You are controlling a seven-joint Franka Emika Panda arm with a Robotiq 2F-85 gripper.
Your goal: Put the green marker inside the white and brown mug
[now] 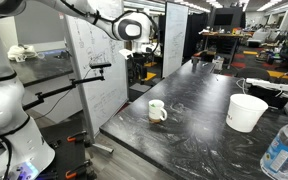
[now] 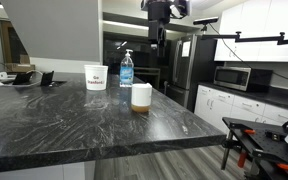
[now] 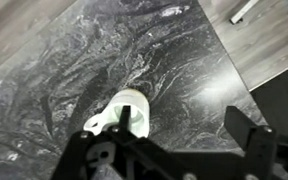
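White mug (image 1: 157,110) beneath raised tool (image 2: 159,40)

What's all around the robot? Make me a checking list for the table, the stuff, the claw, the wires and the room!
Surface: dark marbled stone table; no spills seen.
Job's things: small white mug with a side handle and brownish bottom, upright and standing alone. Green marker: not seen lying on the table; the gripper isn't carrying it.
Clutter: large white tub with red printing; clear plastic bottle with a blue label.
Gripper: black Robotiq gripper, high up, with the mug below it in the wrist view; fully open.
Cables: pale cable at the table's far end.
Surroundings: whiteboard; microwave.
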